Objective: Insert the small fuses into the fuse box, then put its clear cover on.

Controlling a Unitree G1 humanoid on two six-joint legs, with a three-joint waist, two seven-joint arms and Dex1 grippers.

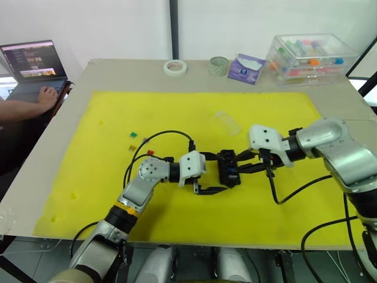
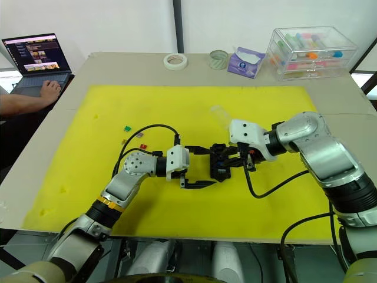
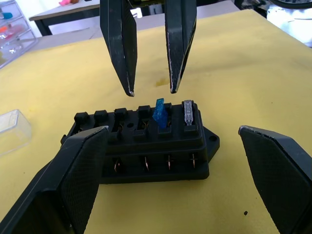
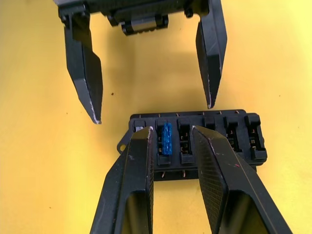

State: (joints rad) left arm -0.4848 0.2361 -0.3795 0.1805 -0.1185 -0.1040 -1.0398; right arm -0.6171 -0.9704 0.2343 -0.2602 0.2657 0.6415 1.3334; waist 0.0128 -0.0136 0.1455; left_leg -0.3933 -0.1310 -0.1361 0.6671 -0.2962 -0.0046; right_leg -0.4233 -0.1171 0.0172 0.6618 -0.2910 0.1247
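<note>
We see the fuse box (image 1: 228, 169) lying between our two grippers: the left gripper (image 1: 219, 173) wide open and empty, the right gripper (image 4: 171, 139) narrowly parted above a blue fuse (image 3: 159, 112), not gripping it.

I see a big tan table (image 1: 118, 73) with a yellow mat (image 1: 177, 118) on it. Behind the table is a white wall (image 1: 106, 23) with a dark pole (image 1: 174, 26). A laptop (image 1: 32, 62) sits beside the table.
</note>
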